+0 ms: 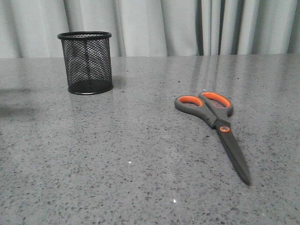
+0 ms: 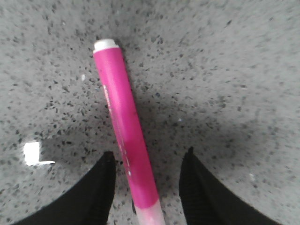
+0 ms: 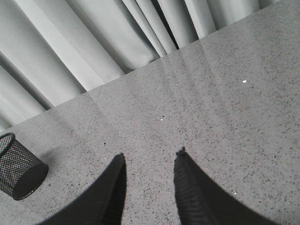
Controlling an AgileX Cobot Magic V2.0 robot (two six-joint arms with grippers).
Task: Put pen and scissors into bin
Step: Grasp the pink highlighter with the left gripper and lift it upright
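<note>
**Magenta pen between open fingers: grasp step pending**

Magenta plastic fills the left wrist view: the pen [image 2: 125, 140] lies flat on the speckled grey tabletop [image 2: 225, 70], white tip pointing away from the left end effector [image 2: 147, 180]. I read that end effector as open, its two black fingers [image 2: 101, 187] standing either side of the pen's lower barrel. The left finger looks very close to the barrel; I cannot tell whether it touches.

The right end effector [image 3: 150, 180] is also open and empty, above bare tabletop, with the bin [image 3: 16, 164] off to one side.

In the front view, the bin [image 1: 86, 63] stands upright at the far left; I see nothing inside it. The scissors [image 1: 218, 124] lie closed, well apart to its right, handles toward the curtain [image 1: 187, 26]. Neither arm appears in this view.

Step in hand, by my judgement: picking up the pen. Next I would close the left fingers squarely on the barrel, lift, carry it to the bin.

Faint print runs along the barrel; it is too small to read.
</note>
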